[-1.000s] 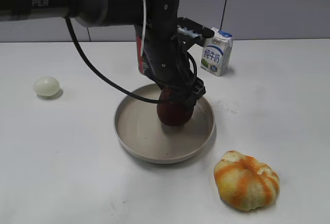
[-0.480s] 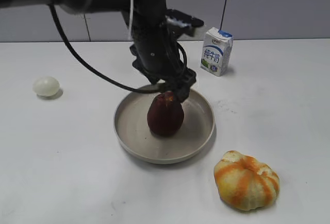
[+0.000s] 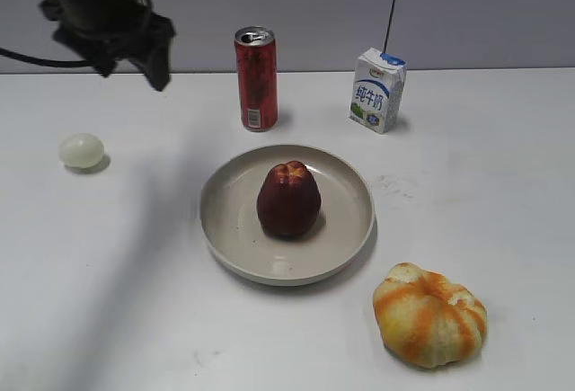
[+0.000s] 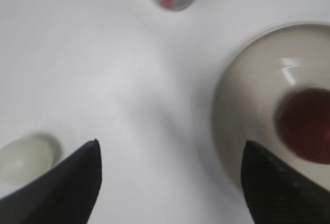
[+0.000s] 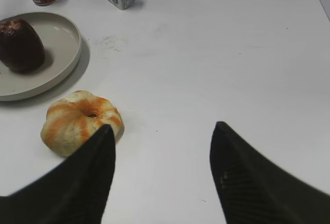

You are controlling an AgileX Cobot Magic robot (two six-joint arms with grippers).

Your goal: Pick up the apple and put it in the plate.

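I see the apple (image 3: 288,199) standing upright in the middle of the plate (image 3: 352,229), its yellowish lobed top facing up, with nothing touching it. Everything else I place against that plate. Behind it, near its far rim, stands a red drink can (image 3: 256,78), upright with its top opened. Behind and to the right of the plate is a small white milk carton (image 3: 376,90) with green print, well apart from the can. Off to the left of the plate, well apart, a pale round egg-like ball (image 3: 81,150) lies on the white table (image 3: 503,166). Just off the plate's near right edge sits an orange-and-white ribbed pumpkin-like lump (image 3: 429,314), close to the rim but not touching it.

My left gripper (image 3: 135,45) hangs high above the table, far to the left and behind the plate. In the blurred left wrist view its dark fingers (image 4: 72,183) are spread wide with nothing between them; the plate with the apple shows at the right edge there. My right gripper (image 5: 162,131) is only partly open and empty, hovering over bare table on the right of the plate, with the pumpkin-like lump beside its left finger.
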